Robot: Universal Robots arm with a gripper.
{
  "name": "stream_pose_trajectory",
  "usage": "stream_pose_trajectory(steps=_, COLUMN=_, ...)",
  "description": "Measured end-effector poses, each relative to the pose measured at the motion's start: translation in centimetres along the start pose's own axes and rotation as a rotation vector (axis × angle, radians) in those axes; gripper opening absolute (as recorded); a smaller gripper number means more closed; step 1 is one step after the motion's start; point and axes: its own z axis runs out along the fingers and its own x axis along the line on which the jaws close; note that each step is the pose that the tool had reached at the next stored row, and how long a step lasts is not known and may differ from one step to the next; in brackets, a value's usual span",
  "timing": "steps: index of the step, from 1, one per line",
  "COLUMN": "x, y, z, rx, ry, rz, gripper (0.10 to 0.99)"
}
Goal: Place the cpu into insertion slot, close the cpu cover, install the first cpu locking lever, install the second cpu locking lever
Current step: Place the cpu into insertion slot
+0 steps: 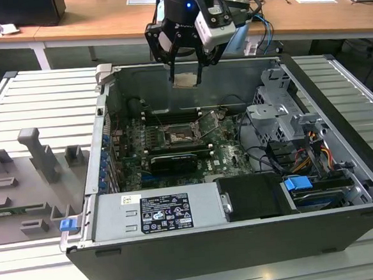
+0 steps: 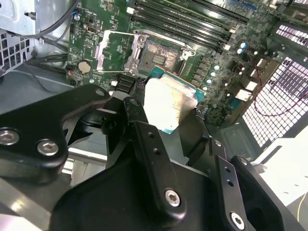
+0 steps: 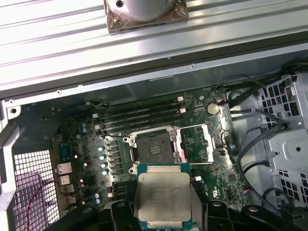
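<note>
High over the open case [image 1: 201, 257], the gripper [image 1: 186, 78] pinches the cpu [image 3: 162, 195] by opposite edges, well above the bare socket [image 3: 155, 149] beside the open cpu cover [image 3: 211, 144]. Seating it well likely needs a level chip, squared to the socket.

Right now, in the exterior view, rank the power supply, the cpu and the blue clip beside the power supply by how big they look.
1. power supply, by far the largest.
2. cpu, held by the gripper over the open case.
3. blue clip, slightly smaller-looking; the cpu's raised position makes this pair unsure.
</note>
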Motion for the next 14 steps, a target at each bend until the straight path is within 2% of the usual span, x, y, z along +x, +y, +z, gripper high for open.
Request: stream_pose_trajectory(steps=14, x=0.0, y=0.0, z=0.0, rx=-0.001, ry=-0.0035, rz=0.039, gripper=0.525)
